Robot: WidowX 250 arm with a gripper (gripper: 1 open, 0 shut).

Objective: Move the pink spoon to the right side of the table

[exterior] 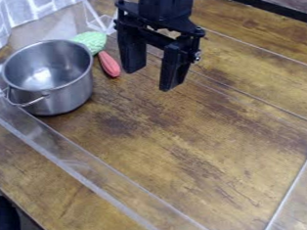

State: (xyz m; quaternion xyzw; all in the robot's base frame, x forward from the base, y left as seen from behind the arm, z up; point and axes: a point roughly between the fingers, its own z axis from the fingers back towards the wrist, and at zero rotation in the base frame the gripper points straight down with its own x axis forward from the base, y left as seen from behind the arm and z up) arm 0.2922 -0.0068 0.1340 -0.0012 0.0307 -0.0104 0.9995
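Observation:
The pink spoon [109, 63], a small reddish-pink oblong piece, lies flat on the brown wooden table [181, 148] at the upper left, between the steel pot and my gripper. My black gripper [151, 72] hangs just to the right of the spoon, above the table. It is open, its two fingers spread apart with nothing between them. The left finger [129, 53] stands close beside the spoon, and I cannot tell if it touches it.
A steel pot [45, 76] with a handle stands at the left. A light green rounded object [88, 40] lies behind the spoon. Clear glossy strips [100, 173] cross the planks. A pale cloth [32, 2] hangs at the back left.

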